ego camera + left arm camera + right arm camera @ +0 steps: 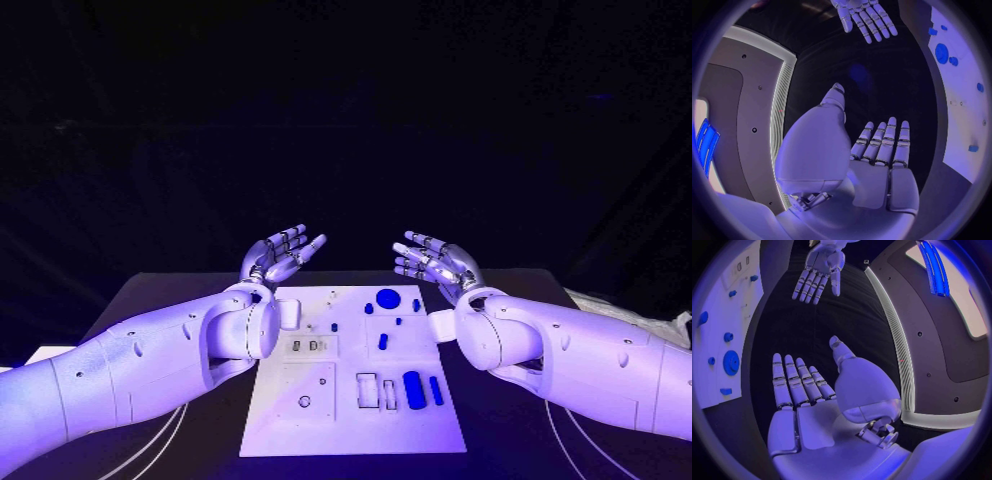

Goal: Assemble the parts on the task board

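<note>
1. Both hands hover palms inward beyond the far edge of the task board [289,425]: left hand [280,252] at 11 o'clock, right hand [436,262] at 1 o'clock, fingers [882,142] spread wide, holding nothing.
2. The white board lies mid-desk [505,440]; its blue parts look small, rigid, light and likely slick, best pinched across their narrow sides.
3. Countable in the head view: one round disc [388,297] at 12 o'clock, two long bars [415,389] at 5 o'clock, and a few small pegs, too tiny to tally surely.
</note>
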You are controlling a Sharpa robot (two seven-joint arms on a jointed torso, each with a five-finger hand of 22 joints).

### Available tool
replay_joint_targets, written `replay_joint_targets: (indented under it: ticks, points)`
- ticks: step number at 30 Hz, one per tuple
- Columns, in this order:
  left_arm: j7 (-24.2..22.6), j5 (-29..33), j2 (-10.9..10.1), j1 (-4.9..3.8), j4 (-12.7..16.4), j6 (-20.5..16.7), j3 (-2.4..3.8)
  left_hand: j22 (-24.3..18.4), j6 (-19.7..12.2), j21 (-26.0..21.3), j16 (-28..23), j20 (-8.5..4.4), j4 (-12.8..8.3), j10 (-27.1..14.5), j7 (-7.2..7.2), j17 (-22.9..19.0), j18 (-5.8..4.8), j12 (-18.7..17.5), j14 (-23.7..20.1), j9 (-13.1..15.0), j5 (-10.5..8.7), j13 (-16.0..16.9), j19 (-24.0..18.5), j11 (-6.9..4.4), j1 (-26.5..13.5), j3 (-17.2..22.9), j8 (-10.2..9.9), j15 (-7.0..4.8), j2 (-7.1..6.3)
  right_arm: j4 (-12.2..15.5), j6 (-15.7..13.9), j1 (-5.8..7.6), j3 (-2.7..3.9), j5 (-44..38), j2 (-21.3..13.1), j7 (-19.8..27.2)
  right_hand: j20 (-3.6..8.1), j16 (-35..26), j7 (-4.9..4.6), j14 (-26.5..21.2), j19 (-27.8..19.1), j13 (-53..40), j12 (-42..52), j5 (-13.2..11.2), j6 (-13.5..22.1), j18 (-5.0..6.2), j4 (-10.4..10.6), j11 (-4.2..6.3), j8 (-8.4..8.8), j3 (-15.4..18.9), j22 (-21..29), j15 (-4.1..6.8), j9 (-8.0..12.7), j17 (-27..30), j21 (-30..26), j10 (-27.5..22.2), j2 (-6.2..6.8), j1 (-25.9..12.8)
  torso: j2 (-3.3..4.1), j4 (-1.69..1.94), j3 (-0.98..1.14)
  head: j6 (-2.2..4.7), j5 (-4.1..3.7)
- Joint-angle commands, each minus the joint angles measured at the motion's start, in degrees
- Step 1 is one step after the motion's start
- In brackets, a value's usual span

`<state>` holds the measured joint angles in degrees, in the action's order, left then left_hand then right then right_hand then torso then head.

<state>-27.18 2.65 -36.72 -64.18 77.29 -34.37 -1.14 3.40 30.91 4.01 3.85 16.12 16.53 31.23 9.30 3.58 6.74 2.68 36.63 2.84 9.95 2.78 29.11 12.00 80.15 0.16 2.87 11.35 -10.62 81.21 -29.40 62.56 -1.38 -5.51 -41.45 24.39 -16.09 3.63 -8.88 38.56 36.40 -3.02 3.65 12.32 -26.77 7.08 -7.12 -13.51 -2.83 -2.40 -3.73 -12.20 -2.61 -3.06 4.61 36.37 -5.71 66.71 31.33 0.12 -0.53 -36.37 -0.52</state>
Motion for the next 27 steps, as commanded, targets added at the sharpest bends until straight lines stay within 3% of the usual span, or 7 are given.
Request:
replay_joint_targets:
  ticks: [1, 3, 8, 10, 11, 16, 27]
  points:
    - [0.3, 0.9, 0.1, -0.12, -0.1, 4.2, 0.02, 1.6, 11.2, 3.8, 3.0, 0.27, -0.3, 15.6, 5.09, 1.1, 2.83, 1.8, 13.4, 0.8, -0.05, 0.9, 15.2, 0.77, 3.4, 2.7, 1.6, -0.26, 3.50, -1.4, 12.2, 0.36, -0.15, -6.1, 0.6, -3.8, 0.13, 2.4, -5.09, 17.3, 12.8, -0.7, 2.3, -1.2, -18.4, 3.56, -4.4, 2.13, -2.07, -1.5, -1.2, 2.62, -1.2, -0.7, 3.9, 17.3, -1.17, 7.2, 0.00, 0.01, -0.01, 0.00, 0.00]
    - [0.3, 0.9, 0.1, -0.12, -0.1, 4.2, 0.02, 2.1, 17.3, 5.3, 4.2, -0.10, -0.9, 20.4, 4.74, 1.4, 3.62, 2.7, 16.9, 1.3, -0.16, 1.2, 19.1, -0.20, 3.5, 2.8, 2.7, -1.48, 4.54, -2.1, 14.2, 0.56, -0.26, -6.9, 0.8, -4.4, 0.69, 2.5, -4.60, 19.5, 14.5, -0.6, 2.3, -1.4, -22.2, 3.61, -5.3, 2.65, -2.20, -2.0, -1.2, 3.31, -1.3, -0.6, 4.5, 19.1, -1.17, 7.8, 0.00, 0.01, -0.01, 0.00, 0.00]
    - [0.3, 0.9, 0.1, -0.12, -0.1, 4.2, 0.02, 2.7, 23.3, 7.6, 6.5, -2.27, -2.4, 26.4, 3.45, 2.5, 3.80, 3.8, 24.5, 1.5, -0.21, 1.2, 26.8, -1.93, 3.1, 2.3, 4.0, -3.78, 6.16, -3.0, 16.8, 0.82, -0.40, -8.1, 1.2, -5.2, 1.96, 2.3, -3.93, 23.2, 17.5, -0.5, 1.6, -1.7, -25.8, 3.50, -6.9, 3.47, -1.61, -3.0, -1.1, 4.46, -1.2, -0.5, 5.5, 22.0, -1.13, 8.0, 0.00, 0.01, -0.01, 0.00, 0.00]
    - [0.3, 0.9, 0.1, -0.12, -0.1, 4.2, 0.02, 2.8, 24.6, 8.0, 6.9, -2.89, -2.8, 28.2, 3.05, 3.1, 3.85, 4.1, 26.5, 1.5, -0.23, 1.3, 28.6, -2.51, 3.0, 2.1, 4.2, -4.47, 6.51, -3.2, 17.1, 0.85, -0.42, -8.2, 1.2, -5.3, 2.47, 2.3, -3.82, 24.8, 18.6, -0.6, 1.4, -1.5, -26.4, 3.60, -7.6, 3.80, -1.28, -3.3, -1.1, 4.90, -1.1, -0.6, 5.9, 23.1, -0.77, 7.7, 0.00, 0.01, -0.01, 0.00, 0.00]
    - [-0.8, -0.1, -3.4, 0.01, 1.7, 7.4, 0.01, 2.9, 25.2, 8.3, 7.2, -3.29, -3.0, 29.1, 2.79, 3.5, 3.84, 4.1, 27.7, 1.5, -0.21, 1.3, 29.7, -2.82, 2.9, 2.0, 4.3, -4.89, 6.75, -5.5, 9.1, 1.27, -0.26, -31.4, 0.5, -3.8, 2.60, 2.1, -3.79, 25.2, 18.9, -0.6, 1.1, -1.3, -26.4, 3.62, -7.7, 3.80, -1.01, -3.2, -1.0, 4.97, -1.1, -0.6, 6.0, 23.3, -0.50, 7.4, 0.98, 0.40, -0.06, -0.17, 0.01]
    - [-1.6, -1.6, -5.3, -0.08, 4.7, 7.0, 0.02, 2.9, 27.5, 8.6, 7.5, -4.46, -4.9, 32.3, 2.25, 5.2, 3.80, 4.1, 30.6, 1.5, -0.19, 1.5, 32.5, -3.74, 4.3, 2.3, 4.4, -5.97, 7.03, -5.3, 7.1, 1.96, -0.17, -37.5, 0.0, -5.1, 2.82, 1.8, -3.76, 26.2, 19.8, -0.6, 0.7, -1.5, -26.8, 3.58, -8.0, 3.97, -0.91, -3.1, -0.8, 5.23, -1.1, -0.6, 6.1, 24.0, -0.22, 6.9, 2.04, 0.76, -0.16, 0.10, -0.16]
    - [-0.2, 1.4, -8.6, -0.96, 9.5, 6.8, 0.09, 2.8, 27.7, 8.5, 7.0, -4.69, -5.6, 32.7, 2.17, 5.9, 3.73, 3.3, 30.8, 1.3, -0.23, 1.4, 33.5, -3.78, 4.4, 2.4, 3.9, -6.08, 7.01, -5.2, 6.6, 3.87, 0.33, -51.2, -0.4, -11.8, 3.81, 1.5, -3.74, 29.5, 23.2, -0.7, 0.5, -1.5, -27.1, 3.58, -8.9, 4.07, -0.89, -2.2, -1.0, 5.93, -1.1, -0.7, 7.6, 23.5, 0.92, 6.9, 4.59, 1.85, -0.39, 0.77, -1.02]
